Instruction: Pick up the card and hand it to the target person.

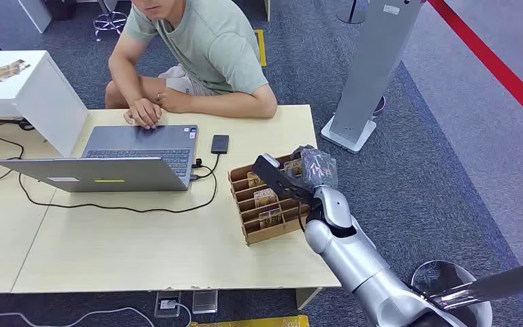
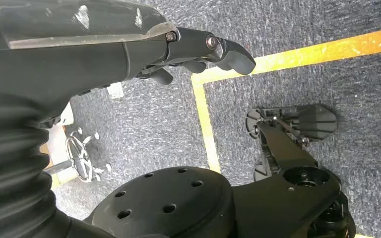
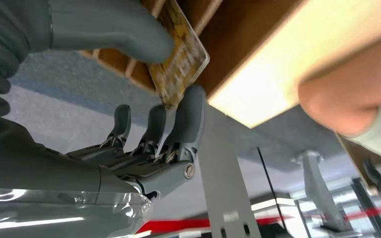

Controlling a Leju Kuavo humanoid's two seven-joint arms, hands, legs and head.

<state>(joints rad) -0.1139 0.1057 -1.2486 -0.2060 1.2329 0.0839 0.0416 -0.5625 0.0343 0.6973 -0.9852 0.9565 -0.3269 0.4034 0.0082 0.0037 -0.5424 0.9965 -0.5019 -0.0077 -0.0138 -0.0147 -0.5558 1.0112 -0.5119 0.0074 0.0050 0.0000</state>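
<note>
A thin, flat card (image 3: pixel 181 62) with a yellow-brown printed face and rounded corners is pinched between the thick grey thumb and a darker finger of the right hand (image 3: pixel 149 99). In the right wrist view its long axis is seen running from the fingertips toward the wooden rack (image 1: pixel 272 197), into which its far end seems to be still inserted. This slotted rack of brown board is placed on the pale wooden desk (image 1: pixel 143 252), right of the grey laptop (image 1: pixel 119 160). Beyond the laptop a person (image 1: pixel 197 54) in a green shirt is seated. The left hand (image 2: pixel 198 47) is held over grey carpet with fingers curled in and nothing in it.
</note>
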